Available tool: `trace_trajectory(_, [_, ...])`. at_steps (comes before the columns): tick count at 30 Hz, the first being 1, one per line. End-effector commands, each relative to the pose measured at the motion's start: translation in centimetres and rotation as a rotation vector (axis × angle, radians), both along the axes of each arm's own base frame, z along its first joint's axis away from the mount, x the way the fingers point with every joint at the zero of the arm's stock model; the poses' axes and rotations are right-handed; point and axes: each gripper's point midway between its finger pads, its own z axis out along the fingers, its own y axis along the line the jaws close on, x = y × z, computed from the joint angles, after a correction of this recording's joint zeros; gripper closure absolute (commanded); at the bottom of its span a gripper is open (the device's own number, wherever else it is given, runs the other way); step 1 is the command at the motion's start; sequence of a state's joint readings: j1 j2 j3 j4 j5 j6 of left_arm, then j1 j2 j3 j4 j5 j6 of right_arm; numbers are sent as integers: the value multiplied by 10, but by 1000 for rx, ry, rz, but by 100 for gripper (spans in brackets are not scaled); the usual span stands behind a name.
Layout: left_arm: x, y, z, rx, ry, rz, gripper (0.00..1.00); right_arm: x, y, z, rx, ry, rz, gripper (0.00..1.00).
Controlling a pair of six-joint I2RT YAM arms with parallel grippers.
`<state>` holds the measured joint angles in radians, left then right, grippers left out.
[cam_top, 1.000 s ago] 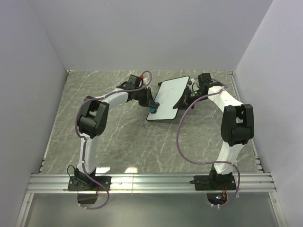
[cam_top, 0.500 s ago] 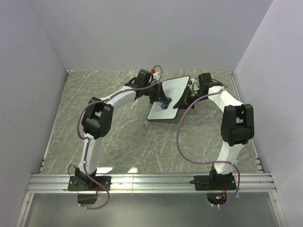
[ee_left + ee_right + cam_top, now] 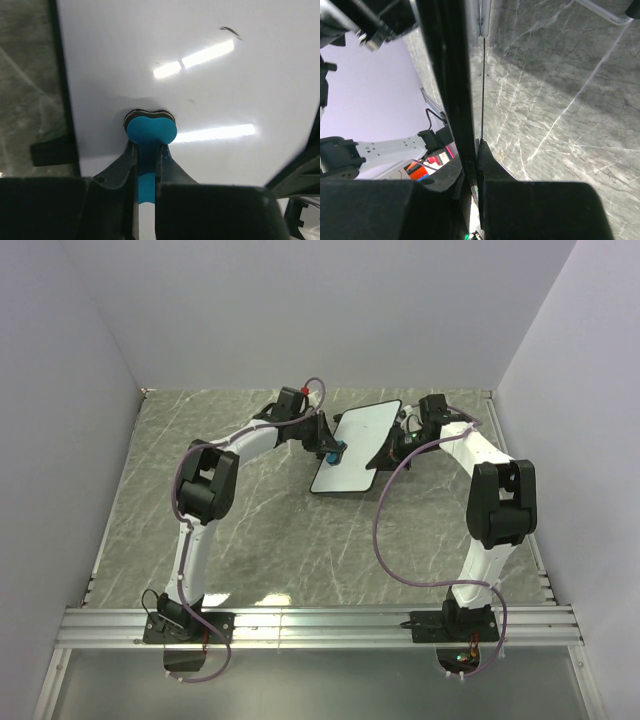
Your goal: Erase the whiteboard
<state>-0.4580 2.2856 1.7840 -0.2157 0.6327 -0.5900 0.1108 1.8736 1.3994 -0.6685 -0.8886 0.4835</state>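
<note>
My left end effector [image 3: 148, 149] gripped the eraser [image 3: 151, 130] against the board [image 3: 210, 85]; my right end effector [image 3: 474, 150] clamped its edge.

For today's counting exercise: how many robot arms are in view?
2: the left arm over the left of the whiteboard, the right arm at its right edge.

whiteboard [image 3: 200, 90]: white, black rim, faint dark smudge perhaps | eraser [image 3: 151, 131]: blue | table [image 3: 250, 530]: grey, white-veined

The grey marbled table [image 3: 250, 530] carries the whiteboard [image 3: 362, 438], which sits upper centre in the top view
</note>
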Motion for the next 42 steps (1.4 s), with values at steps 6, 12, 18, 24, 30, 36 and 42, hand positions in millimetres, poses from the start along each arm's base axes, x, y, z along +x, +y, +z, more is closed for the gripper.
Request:
trace_trajectory(6, [-67,-18,-42,121,69,-188,100,9,22,0,49,-61,58,100])
trace_trajectory(12, [-136,-54,18,-49,-26,-405,100,9,22,0,51,-61,57,100])
trace_trajectory(18, [-147,-65,47,-117,-32,-495,100,4,22,-4,53,-53,61,100])
trace_trajectory(24, [-119,-52,8,-21,37,-310,100,6,21,3,52,-67,60,100])
trace_trajectory(30, [-88,7,-61,92,152,-117,100,5,21,7,52,-78,61,100])
trace_trajectory(36, [-72,28,-86,107,175,-62,100,1,18,4,49,-72,57,100])
trace_trajectory(42, [-44,3,-43,35,89,-88,100,1,18,1,51,-59,56,100])
